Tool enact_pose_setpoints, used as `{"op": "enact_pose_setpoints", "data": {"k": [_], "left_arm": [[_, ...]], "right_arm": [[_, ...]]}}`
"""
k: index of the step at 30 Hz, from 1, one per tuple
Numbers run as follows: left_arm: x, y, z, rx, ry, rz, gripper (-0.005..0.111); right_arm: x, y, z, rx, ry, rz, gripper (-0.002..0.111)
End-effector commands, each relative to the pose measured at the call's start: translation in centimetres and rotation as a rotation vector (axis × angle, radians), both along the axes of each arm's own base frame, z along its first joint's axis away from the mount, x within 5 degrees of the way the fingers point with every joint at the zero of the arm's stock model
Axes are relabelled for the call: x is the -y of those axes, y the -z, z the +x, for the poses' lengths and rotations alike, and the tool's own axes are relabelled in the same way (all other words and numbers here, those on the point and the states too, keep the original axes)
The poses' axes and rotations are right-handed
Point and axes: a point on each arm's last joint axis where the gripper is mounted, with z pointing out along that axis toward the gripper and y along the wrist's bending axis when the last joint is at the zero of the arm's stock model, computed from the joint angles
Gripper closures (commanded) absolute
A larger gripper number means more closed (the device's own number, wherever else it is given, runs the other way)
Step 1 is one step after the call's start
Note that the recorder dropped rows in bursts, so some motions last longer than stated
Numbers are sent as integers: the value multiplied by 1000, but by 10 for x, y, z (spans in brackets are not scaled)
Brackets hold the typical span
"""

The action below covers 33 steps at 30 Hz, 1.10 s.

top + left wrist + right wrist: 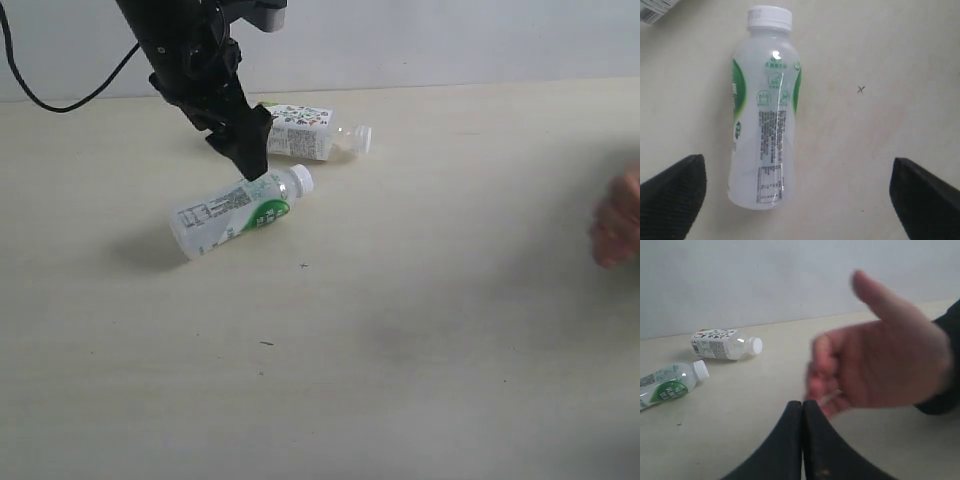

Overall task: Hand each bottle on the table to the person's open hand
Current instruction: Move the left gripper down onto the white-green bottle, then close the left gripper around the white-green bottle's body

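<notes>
Noting white-green bottle (765,115): flat on the table (880,60), between the spread fingers of our left gripper (795,172), off-centre, long axis square to their closing line. We judge left nearer; right gripper (802,407), pressed together, well apart.

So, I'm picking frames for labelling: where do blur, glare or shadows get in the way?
Exterior view: the person's hand at the edge is smeared, and the white-green bottle casts a soft shadow. Left wrist view: crisp, with one small glare spot on that bottle. Right wrist view: the hand is badly blurred, while the floral-label bottle is legible.
</notes>
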Motion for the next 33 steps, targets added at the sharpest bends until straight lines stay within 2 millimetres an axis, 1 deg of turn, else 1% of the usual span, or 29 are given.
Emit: {"op": "enact_pose_setpoints", "data": {"k": [1,6,8,17,27,33], "left_arm": [[-2,1,-1,14,28,4,13],[1,6,4,39,24,-8,13],[2,12,6,33,26,-4,13],[7,51,16,-10,62,28,13],[8,74,23,-10,73,61,13],[6,91,26,-21,87,111,13]], "right_arm": [[0,0,0,10,2,2,108],[0,0,0,10,2,2,108],[0,0,0,10,2,2,108],[0,0,0,10,2,2,108],[0,0,0,10,2,2,108],[0,0,0,10,2,2,108]]}}
